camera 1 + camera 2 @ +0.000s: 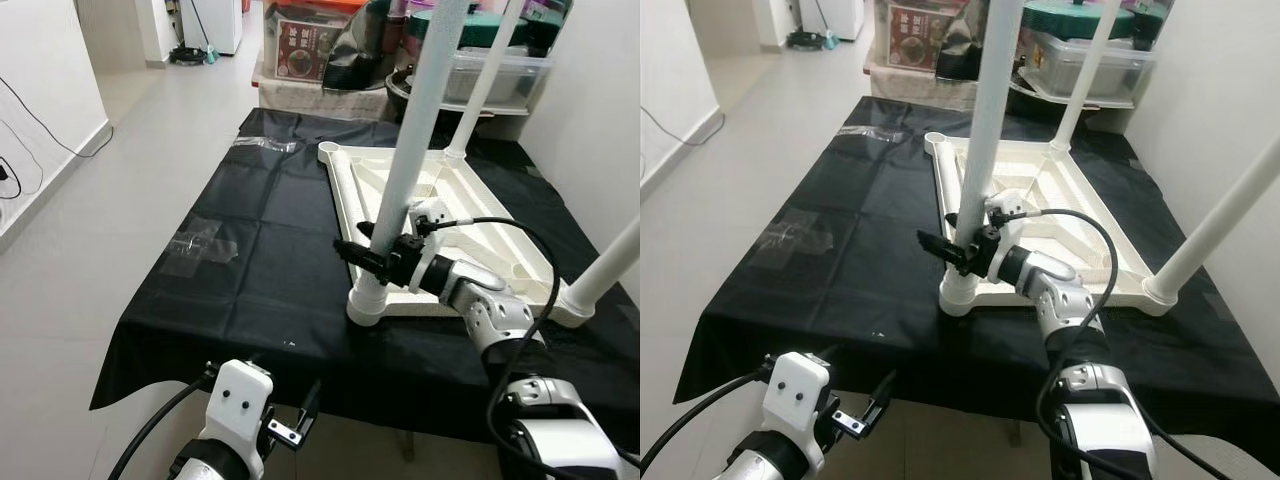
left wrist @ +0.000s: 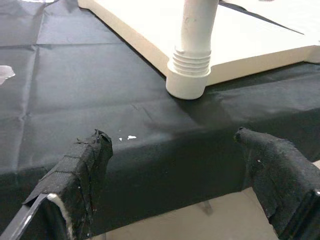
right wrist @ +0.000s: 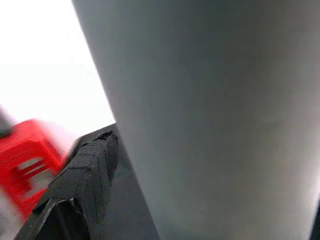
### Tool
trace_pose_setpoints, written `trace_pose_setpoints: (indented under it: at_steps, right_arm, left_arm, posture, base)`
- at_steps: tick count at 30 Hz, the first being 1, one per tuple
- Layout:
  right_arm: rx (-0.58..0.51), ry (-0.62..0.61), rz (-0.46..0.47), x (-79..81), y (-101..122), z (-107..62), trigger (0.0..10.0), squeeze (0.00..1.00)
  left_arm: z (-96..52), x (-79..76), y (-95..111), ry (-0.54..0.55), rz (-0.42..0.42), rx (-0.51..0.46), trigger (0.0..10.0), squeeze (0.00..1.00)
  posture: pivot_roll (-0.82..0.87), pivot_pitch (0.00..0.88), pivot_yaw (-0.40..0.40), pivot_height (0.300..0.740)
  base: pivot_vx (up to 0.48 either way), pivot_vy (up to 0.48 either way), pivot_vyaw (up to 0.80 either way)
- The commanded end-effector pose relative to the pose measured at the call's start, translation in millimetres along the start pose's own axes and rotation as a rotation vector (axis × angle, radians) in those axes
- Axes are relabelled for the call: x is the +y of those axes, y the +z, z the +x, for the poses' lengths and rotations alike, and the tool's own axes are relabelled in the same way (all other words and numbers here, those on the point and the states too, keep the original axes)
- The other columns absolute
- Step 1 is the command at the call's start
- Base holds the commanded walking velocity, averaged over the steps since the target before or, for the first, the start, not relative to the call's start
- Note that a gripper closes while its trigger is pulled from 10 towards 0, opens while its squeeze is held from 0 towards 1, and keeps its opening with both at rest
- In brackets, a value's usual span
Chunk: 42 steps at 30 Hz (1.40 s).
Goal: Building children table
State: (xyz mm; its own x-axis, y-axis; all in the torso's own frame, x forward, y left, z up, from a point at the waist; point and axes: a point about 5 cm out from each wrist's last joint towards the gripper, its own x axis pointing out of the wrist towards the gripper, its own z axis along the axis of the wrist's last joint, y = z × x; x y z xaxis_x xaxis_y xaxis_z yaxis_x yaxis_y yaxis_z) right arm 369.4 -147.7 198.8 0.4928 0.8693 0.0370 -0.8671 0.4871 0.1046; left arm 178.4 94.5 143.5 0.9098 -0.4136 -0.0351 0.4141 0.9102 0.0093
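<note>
tabletop (image 1: 500,250): white, laid upside down on the black cloth (image 1: 250,250), toward the cloth's right half.
near leg (image 1: 405,170): white, upright, seated in the near-left corner socket (image 1: 368,300) of the tabletop; threaded collar seen in the left wrist view.
other legs: one (image 1: 480,90) stood at the far corner, one (image 1: 605,270) at the near-right corner, tilted outward.
far-left socket (image 1: 328,150): no leg seated in it.
right gripper (image 1: 362,248): held against the near leg low down, just above the socket; fingers set on either side of the leg, open around it.
left gripper (image 2: 175,165): held low before the near edge of the cloth, apart from the leg; fingers (image 2: 85,165) spread wide, nothing between them.
tape scraps (image 1: 200,245): clear, lain on the cloth's left part; another (image 1: 262,145) near the far edge.
storage boxes (image 1: 480,70): seen behind the table.
</note>
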Motion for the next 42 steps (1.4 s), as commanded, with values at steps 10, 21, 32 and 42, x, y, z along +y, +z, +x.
trace_pose_setpoints:
  at_steps: [10,21,32,42]
  right_arm:
    - [-0.004,0.362,-0.034,24.4,9.8,25.2,10.0,0.0]
    - [-0.057,0.366,-0.083,30.4,8.6,34.1,0.0,0.0]
    - [-0.134,-0.098,-0.073,23.3,-12.0,15.8,0.0,0.0]
    - [-0.11,-1.17,-0.083,27.5,-36.0,-21.2,0.0,0.0]
  left_arm:
    - [-2.4,-2.2,-0.2,-0.008,0.003,0.01,10.0,0.0]
    - [-2.0,-2.7,-0.5,-0.006,0.003,0.01,10.0,0.0]
    - [3.6,3.2,-4.4,-0.001,0.006,0.012,10.0,0.0]
    - [9.8,6.9,-7.2,-0.005,0.015,0.009,10.0,0.0]
  posture:
    - [0.28,0.079,-0.108,0.74]
    - [0.28,0.079,-0.11,0.74]
    - [0.25,0.053,-0.093,0.74]
    - [0.23,0.034,-0.086,0.74]
  base:
    - [0.0,0.0,0.0]
    - [0.0,0.0,0.0]
    - [0.0,0.0,0.0]
    - [0.0,0.0,0.0]
